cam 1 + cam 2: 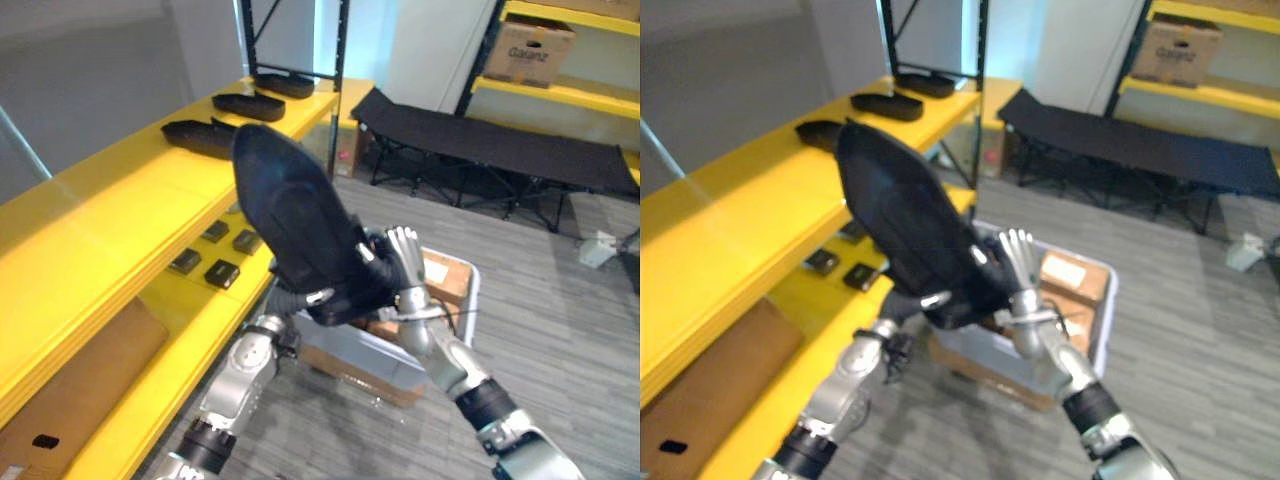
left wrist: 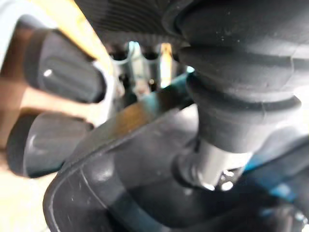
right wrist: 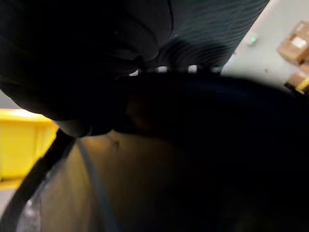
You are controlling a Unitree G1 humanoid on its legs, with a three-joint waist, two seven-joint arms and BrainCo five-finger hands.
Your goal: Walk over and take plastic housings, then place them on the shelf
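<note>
A large black plastic housing (image 1: 295, 225) is held up on a tilt in front of the yellow shelf (image 1: 110, 215), with its upper end over the shelf's front edge. My left hand (image 1: 305, 300) is under its lower end. In the left wrist view the thumb (image 2: 212, 164) lies inside the housing's rim (image 2: 96, 159) and the dark fingertips (image 2: 63, 67) lie outside it. My right hand (image 1: 405, 265) grips the housing's right side. Three more black housings (image 1: 200, 135) lie in a row on the shelf's top board.
Small black parts (image 1: 222, 272) lie on the lower shelf board, and a brown cardboard sheet (image 1: 70, 380) lies nearer. A white crate (image 1: 462, 290) holding cardboard boxes stands on the floor beneath my hands. Farther back are a black folding cot (image 1: 490, 145) and another yellow rack with a cardboard box (image 1: 530, 50).
</note>
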